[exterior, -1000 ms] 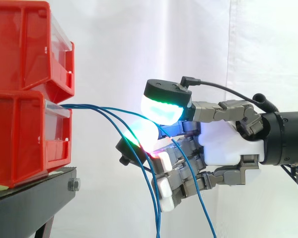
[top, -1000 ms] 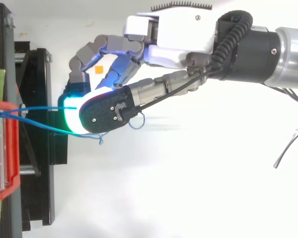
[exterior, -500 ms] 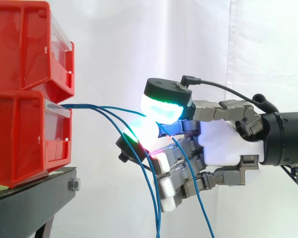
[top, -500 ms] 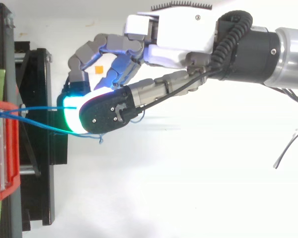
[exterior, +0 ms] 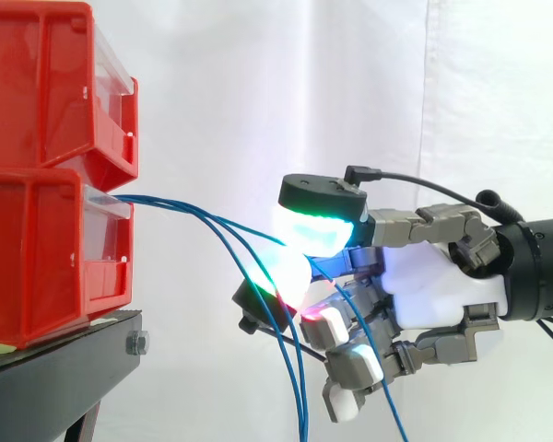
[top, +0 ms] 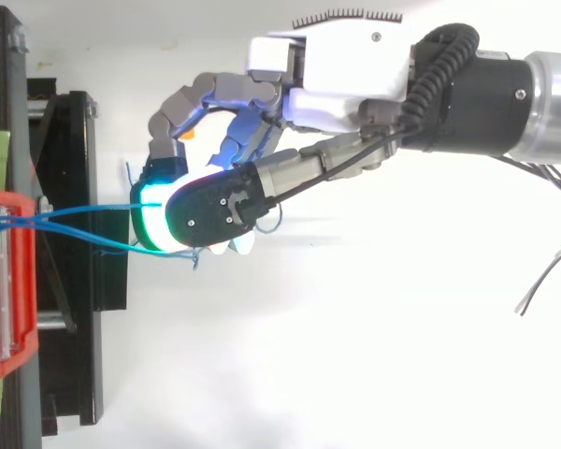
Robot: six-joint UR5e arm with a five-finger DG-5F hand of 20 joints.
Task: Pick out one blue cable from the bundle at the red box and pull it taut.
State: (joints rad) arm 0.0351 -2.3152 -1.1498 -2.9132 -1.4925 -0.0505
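While the hand (exterior: 433,295) hangs at 3 o'clock of the lower red box (exterior: 37,267), you have its fingers (exterior: 286,274) curled in. Two glowing pads are pressed toward each other, and one blue cable (exterior: 203,217) looks nipped between them. That cable leaves the box's front lip and slopes toward 4 o'clock into the pinch with a mild sag, so by my reading it is not yet taut. The other blue strands (exterior: 298,405) of the bundle start at the same lip and drop past the hand toward 6 o'clock. In the top view they run close beside the held cable (top: 75,213), and you cannot tell whether any of them brushes the pads. Expect the cable to be light, thin and limp, and probably slick in its jacket, so it will likely slide through soft pads rather than resist. Grip it at that spot, well clear of the box, squeeze firmly, and draw toward 3 o'clock, watching that the neighbours do not drag along.
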